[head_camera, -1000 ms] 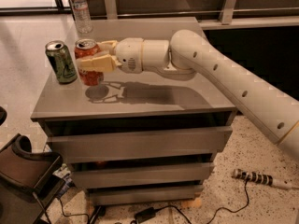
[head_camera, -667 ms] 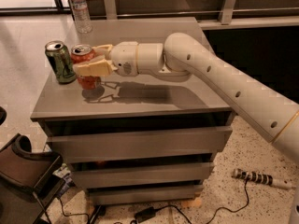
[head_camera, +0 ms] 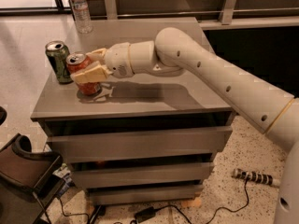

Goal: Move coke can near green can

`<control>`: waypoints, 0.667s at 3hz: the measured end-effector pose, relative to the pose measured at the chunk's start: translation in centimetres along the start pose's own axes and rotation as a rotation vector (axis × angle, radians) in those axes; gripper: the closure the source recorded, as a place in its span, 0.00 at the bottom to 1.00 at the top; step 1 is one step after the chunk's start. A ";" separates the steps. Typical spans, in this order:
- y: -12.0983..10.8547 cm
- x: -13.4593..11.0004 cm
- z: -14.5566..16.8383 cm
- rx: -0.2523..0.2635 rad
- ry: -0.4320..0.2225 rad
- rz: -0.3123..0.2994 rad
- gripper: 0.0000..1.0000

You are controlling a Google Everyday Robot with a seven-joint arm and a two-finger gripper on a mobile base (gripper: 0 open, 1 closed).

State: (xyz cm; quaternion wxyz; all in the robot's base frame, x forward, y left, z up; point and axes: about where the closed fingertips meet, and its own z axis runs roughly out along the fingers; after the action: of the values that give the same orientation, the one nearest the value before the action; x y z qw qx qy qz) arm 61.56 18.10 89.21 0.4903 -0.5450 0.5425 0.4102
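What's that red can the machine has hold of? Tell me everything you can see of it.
The coke can is a small red-orange metal drinks can with a silver top, roughly upright at the left end of the grey table. The gripper is shut on it, one pale finger across its front and one behind, hiding much of the label. It is close beside the green can, apparently not touching. Its base rests on the table.
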 end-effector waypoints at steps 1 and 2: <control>0.1 0.0 0.2 -0.004 0.000 -0.001 0.82; 0.3 -0.1 0.4 -0.009 -0.001 -0.001 0.59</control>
State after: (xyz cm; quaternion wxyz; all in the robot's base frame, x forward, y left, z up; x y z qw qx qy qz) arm 61.32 18.57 89.19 0.4884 -0.5473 0.5403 0.4123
